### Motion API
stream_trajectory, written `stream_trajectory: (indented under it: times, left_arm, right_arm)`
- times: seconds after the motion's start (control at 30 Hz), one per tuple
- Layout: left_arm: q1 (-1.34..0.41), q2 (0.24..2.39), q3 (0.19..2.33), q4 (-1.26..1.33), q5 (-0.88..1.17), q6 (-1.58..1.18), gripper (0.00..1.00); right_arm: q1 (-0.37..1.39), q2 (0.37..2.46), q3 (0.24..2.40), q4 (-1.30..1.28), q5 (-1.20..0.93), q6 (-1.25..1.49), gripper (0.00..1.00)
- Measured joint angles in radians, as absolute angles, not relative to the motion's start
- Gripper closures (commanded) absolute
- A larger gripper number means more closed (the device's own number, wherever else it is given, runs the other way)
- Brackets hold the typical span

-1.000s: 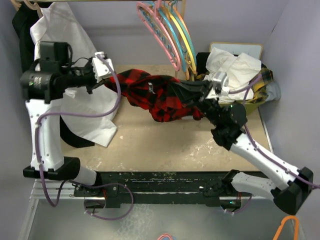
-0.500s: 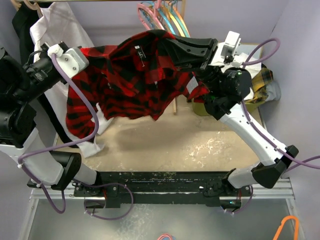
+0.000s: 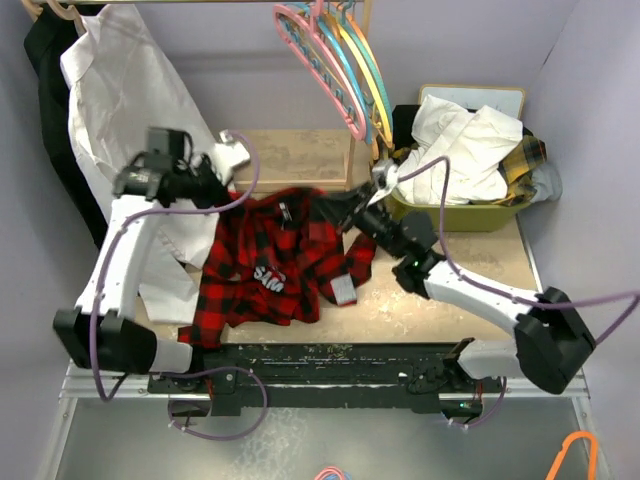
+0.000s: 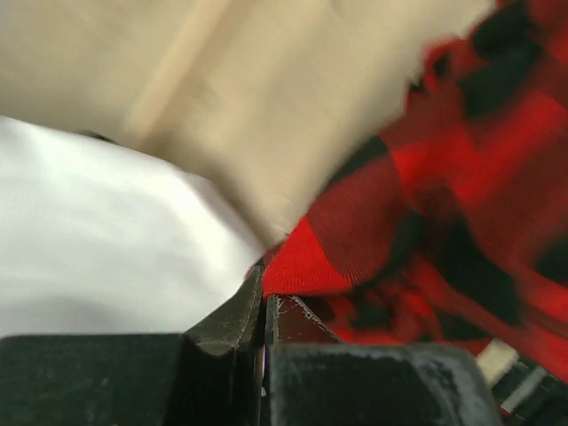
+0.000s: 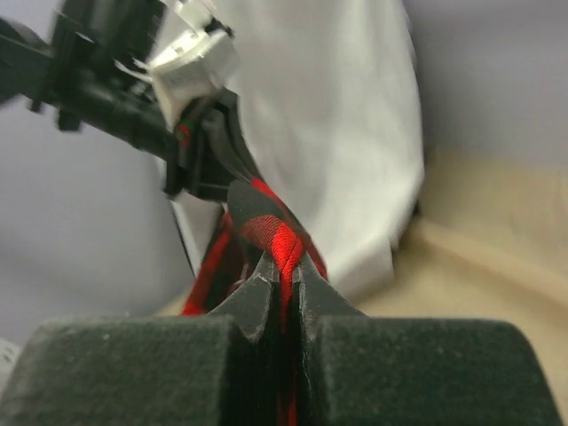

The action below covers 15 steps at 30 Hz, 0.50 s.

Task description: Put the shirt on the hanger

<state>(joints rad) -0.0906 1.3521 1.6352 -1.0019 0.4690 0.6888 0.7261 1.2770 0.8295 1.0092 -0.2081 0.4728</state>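
The red-and-black plaid shirt (image 3: 265,268) hangs from both grippers over the table with its white lettering up. My left gripper (image 3: 238,196) is shut on its upper left edge, and the left wrist view shows the jaws (image 4: 264,300) closed on the red cloth (image 4: 444,169). My right gripper (image 3: 338,212) is shut on its upper right edge; the right wrist view shows a fold of the shirt (image 5: 277,238) pinched between the fingers (image 5: 286,271). The pink hanger (image 3: 322,72) hangs from the rail at the back, above and beyond the shirt.
Blue, yellow and orange hangers (image 3: 362,70) hang beside the pink one. A white shirt (image 3: 125,90) hangs at the back left, close to the left arm. A green basket (image 3: 460,215) with white and yellow-green plaid cloth stands at the back right.
Half a second ago both grippers held the shirt high and stretched between them. Both have come down and closer together, and the shirt is now being lowered to the table, its upper edge still in the air.
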Motion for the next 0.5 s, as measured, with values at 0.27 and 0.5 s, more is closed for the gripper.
stream_trajectory:
  times: [0.27, 0.5]
  left_arm:
    - [-0.088, 1.459, 1.177, -0.842, 0.513, 0.619, 1.00]
    - [-0.087, 1.697, 1.240, -0.685, 0.514, 0.576, 1.00]
  right_arm:
    - [0.766, 1.482, 0.555, 1.115, -0.027, 0.670, 1.00]
    - [0.773, 1.685, 0.608, 1.273, 0.139, 0.727, 1.00]
